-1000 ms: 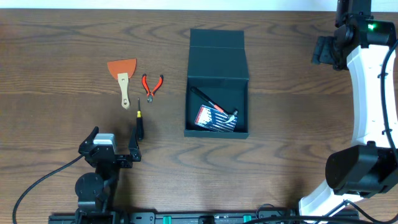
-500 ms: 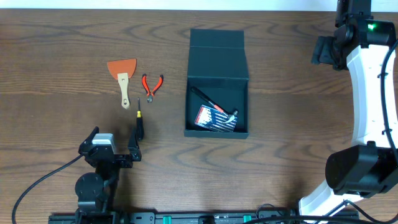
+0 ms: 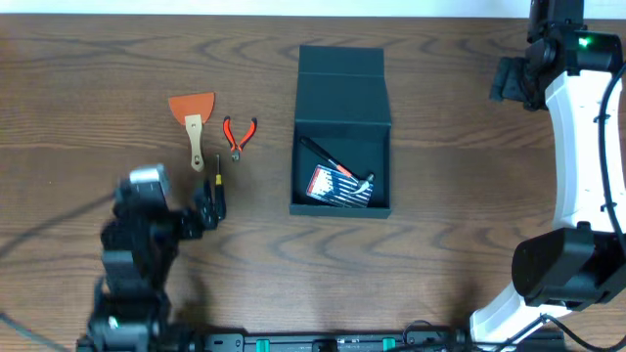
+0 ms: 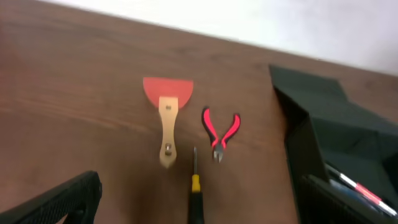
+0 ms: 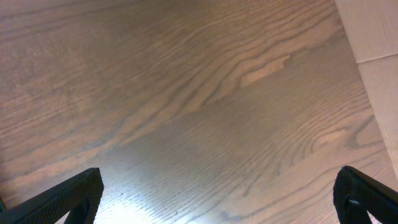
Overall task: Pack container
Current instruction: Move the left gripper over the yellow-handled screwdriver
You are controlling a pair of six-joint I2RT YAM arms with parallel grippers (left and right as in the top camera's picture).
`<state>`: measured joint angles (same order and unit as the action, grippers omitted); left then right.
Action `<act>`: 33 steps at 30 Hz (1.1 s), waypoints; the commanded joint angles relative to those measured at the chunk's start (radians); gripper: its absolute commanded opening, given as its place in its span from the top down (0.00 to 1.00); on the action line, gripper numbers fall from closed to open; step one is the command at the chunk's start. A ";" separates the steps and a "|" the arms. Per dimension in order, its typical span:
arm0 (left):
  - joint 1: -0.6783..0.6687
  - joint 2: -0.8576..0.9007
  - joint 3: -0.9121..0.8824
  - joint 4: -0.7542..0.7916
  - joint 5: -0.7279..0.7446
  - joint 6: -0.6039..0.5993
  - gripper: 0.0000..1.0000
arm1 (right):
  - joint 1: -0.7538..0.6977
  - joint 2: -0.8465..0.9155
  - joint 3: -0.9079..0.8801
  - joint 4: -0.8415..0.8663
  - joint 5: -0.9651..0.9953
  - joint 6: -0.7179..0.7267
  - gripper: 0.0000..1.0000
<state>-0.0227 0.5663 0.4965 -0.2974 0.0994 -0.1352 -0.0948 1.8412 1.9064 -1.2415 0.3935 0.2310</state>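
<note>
Dark teal container (image 3: 342, 93) sits mid-table, flap lid open toward the far side, with a red-and-white card pack (image 3: 339, 186) and a black-handled hammer inside. Left of it are red-handled pliers (image 3: 238, 134), then an orange scraper (image 3: 193, 117) with a wooden handle, and a black-and-yellow screwdriver (image 3: 217, 174) just nearer. Left gripper (image 3: 207, 207) is in the air well above the table, not yet at the screwdriver, fingers spread apart; no contact, blurred. Right gripper (image 3: 509, 80) is far right, well apart from the container, over bare table (image 5: 186, 93), fingers (image 5: 62, 199) wide apart, empty.
</note>
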 commanded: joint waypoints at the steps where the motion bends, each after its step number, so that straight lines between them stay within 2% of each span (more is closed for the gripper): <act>1: -0.003 0.220 0.226 -0.126 0.005 -0.011 0.02 | -0.002 -0.005 0.015 0.000 0.013 0.008 0.01; 5: -0.003 0.451 0.470 -0.344 0.005 -0.008 0.02 | -0.002 -0.005 0.015 0.000 0.013 0.008 0.01; 8: -0.003 0.573 0.568 -0.410 0.005 -0.008 0.01 | -0.002 -0.005 0.015 0.000 0.013 0.008 0.01; 20: -0.003 0.777 0.577 -0.476 0.047 0.033 0.01 | -0.002 -0.005 0.015 0.000 0.013 0.008 0.01; 28: -0.007 0.892 0.550 -0.452 0.051 0.049 0.01 | -0.002 -0.005 0.015 0.000 0.013 0.007 0.01; 33: -0.058 0.983 0.548 -0.423 0.050 0.052 0.01 | -0.002 -0.005 0.015 0.000 0.013 0.008 0.01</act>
<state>-0.0490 1.5089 1.0603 -0.7216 0.1432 -0.1001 -0.0948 1.8412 1.9076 -1.2411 0.3939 0.2310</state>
